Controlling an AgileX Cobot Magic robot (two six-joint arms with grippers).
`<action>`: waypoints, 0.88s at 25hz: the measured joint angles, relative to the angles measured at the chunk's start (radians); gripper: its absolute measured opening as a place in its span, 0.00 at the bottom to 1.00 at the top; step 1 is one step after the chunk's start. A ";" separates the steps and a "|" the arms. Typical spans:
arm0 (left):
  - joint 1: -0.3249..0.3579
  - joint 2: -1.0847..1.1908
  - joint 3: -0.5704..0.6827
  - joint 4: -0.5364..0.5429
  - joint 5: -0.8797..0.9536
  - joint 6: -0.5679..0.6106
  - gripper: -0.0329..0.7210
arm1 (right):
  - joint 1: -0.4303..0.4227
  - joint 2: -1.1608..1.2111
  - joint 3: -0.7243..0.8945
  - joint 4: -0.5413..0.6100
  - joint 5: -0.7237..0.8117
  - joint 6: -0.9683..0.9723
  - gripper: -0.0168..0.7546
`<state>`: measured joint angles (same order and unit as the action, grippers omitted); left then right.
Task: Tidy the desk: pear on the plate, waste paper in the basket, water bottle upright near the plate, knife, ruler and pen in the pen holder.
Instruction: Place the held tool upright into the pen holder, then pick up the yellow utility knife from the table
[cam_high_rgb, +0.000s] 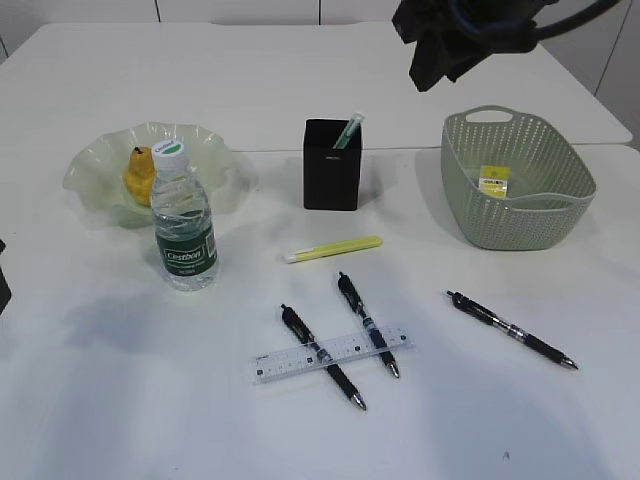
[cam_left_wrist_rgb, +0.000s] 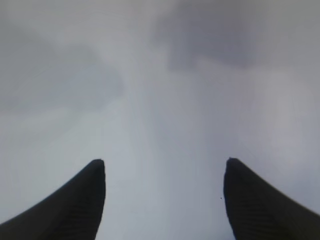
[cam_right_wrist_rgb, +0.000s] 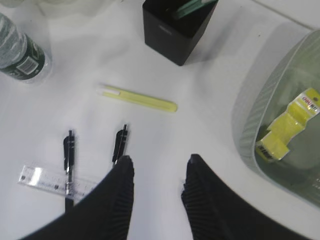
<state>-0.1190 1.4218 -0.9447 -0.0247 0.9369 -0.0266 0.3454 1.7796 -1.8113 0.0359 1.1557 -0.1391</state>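
Risk first: we are judging the crossed pile as the likeliest trouble spot; the clear plastic ruler (cam_high_rgb: 330, 357) is lying flat on the white table (cam_high_rgb: 100, 400) with two black pens (cam_high_rgb: 322, 357) resting across it, so a pinch on one may be dragging the other pieces, and thin rigid plastic lying flush gives the fingers little to bite on. A third black pen (cam_high_rgb: 511, 330) is lying apart, nearer the basket (cam_high_rgb: 520, 215). We are noting the slim pale-yellow knife (cam_high_rgb: 333, 249) lying flat between the pile and the matte black square pen holder (cam_high_rgb: 331, 165), which already contains a green stick-like item we cannot identify; a careless insertion could be tipping that light box. The water bottle (cam_high_rgb: 184, 225) is standing upright beside the ruffled translucent green plate (cam_high_rgb: 100, 170), its smooth ribbed sides looking easy to knock; the yellow pear (cam_high_rgb: 139, 175) is sitting on the plate; crumpled yellow waste paper (cam_high_rgb: 494, 181) is lying inside the perforated sage-green basket. The right gripper (cam_right_wrist_rgb: 156, 162) is hanging above the pens, jaws partly parted and empty; the left gripper (cam_left_wrist_rgb: 164, 165) is facing bare table, jaws spread wide, holding nothing.
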 joint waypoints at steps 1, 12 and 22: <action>0.000 0.000 0.000 0.000 0.005 0.000 0.73 | 0.000 0.000 0.000 -0.015 -0.022 0.002 0.37; 0.000 0.000 0.000 0.000 0.007 0.000 0.73 | 0.000 0.043 0.000 -0.066 -0.180 0.009 0.37; 0.000 0.000 0.000 0.025 -0.043 0.000 0.73 | 0.000 0.098 -0.002 -0.062 -0.256 -0.064 0.37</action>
<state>-0.1190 1.4218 -0.9447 0.0000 0.8939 -0.0266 0.3454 1.8779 -1.8133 -0.0259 0.8999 -0.2036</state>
